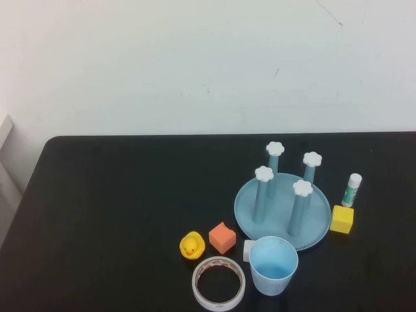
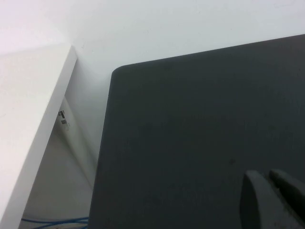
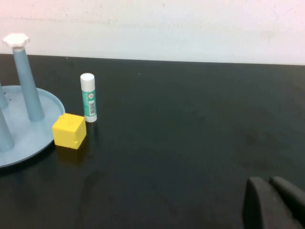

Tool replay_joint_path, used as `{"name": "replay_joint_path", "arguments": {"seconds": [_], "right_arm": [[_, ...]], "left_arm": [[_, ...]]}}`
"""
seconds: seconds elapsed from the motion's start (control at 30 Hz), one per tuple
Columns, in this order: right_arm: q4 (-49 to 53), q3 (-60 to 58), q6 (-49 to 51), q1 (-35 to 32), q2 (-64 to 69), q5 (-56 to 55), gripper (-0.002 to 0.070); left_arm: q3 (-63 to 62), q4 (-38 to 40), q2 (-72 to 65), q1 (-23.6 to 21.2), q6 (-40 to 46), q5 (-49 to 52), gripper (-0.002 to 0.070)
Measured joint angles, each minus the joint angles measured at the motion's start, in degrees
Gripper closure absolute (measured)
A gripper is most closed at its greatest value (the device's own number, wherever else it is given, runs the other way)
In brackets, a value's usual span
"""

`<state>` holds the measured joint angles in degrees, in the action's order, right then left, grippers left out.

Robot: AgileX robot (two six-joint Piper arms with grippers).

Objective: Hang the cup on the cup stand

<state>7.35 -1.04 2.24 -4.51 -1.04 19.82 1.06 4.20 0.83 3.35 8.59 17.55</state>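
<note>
Evidently cup [image 1: 273, 265] far from both claws

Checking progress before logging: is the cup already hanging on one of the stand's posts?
No: the cup stands upright on the table in front of the cup stand, all four posts bare.

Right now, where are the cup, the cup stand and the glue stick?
cup [image 1: 273, 265]: high view, inside bottom.
cup stand [image 1: 281, 207]: high view, bare dish between posts.
glue stick [image 3: 88, 99]: right wrist view, green label.

One cup [image 1: 273, 265]; three cubes — orange [image 1: 222, 238], yellow [image 1: 342, 220], white.
</note>
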Motion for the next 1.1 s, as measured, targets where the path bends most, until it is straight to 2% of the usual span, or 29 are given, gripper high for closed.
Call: {"name": "replay_joint_path", "arguments": {"seconds": [0.83, 0.93, 1.0, 1.1], "right_arm": [[-0.2, 0.0, 0.0, 0.0, 0.0, 0.0, 0.0678], [-0.2, 0.0, 0.0, 0.0, 0.0, 0.0, 0.0678], [-0.2, 0.0, 0.0, 0.0, 0.0, 0.0, 0.0678], [-1.2, 0.0, 0.0, 0.0, 0.0, 0.0, 0.0678]], "left_arm": [[0.0, 1.5, 0.0, 0.0, 0.0, 0.0, 0.0677], [0.0, 5.8, 0.0, 0.0, 0.0, -0.1, 0.0677], [0.0, 11.3, 0.0, 0.0, -0.5, -0.3, 0.0677], [0.0, 27.2, 0.0, 0.0, -4.0, -0.2, 0.0677]]}}
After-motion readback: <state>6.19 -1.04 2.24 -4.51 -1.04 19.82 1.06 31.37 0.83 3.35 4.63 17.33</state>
